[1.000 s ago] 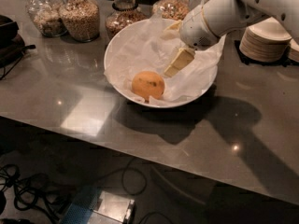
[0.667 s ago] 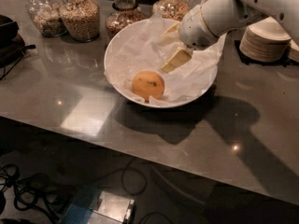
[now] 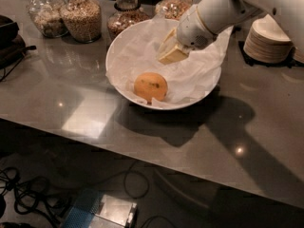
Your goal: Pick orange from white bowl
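worktop (image 3: 71,103): grey, glossy slab | middle: white bowl (image 3: 110,56) sitting straight on it | back edge: row of glass jars (image 3: 81,15), grainy stuff inside | back right: stack of beige plates (image 3: 268,42) | far left: dark thing (image 3: 9,44), can't make it out | tool (image 3: 172,52): hanging over the bowl, right-of-centre

White arm (image 3: 223,8), cream gripper (image 3: 172,53) above bowl (image 3: 110,56)
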Controlling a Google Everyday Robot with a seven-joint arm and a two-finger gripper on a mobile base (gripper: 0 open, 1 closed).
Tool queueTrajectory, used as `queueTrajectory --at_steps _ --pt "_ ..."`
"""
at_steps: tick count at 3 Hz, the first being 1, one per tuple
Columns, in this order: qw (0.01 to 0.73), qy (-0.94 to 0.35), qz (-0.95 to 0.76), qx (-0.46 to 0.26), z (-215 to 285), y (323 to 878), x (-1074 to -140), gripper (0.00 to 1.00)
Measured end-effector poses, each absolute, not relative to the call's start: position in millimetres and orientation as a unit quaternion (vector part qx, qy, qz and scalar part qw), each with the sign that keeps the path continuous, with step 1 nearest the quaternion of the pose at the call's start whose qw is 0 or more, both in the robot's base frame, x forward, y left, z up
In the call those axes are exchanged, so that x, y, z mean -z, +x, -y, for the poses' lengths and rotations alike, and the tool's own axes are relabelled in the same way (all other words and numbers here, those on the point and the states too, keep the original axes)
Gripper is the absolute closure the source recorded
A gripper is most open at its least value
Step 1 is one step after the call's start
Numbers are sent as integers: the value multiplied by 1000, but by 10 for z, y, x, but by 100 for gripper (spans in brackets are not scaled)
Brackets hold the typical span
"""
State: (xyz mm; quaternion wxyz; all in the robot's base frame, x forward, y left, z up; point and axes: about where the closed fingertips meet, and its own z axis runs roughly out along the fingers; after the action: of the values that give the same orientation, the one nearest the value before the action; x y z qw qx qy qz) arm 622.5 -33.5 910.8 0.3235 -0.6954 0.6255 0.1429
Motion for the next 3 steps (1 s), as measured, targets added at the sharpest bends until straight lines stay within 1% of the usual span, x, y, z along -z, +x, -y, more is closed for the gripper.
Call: queueTrajectory --at_steps 1,2,3 --pt "319 -697 -628 -138 332 6154 -9134 57" --pt "314 -693 -634 -136 309 6136 -9118 36" --pt "307 -685 -648 -132 322 6061 -9106 18"
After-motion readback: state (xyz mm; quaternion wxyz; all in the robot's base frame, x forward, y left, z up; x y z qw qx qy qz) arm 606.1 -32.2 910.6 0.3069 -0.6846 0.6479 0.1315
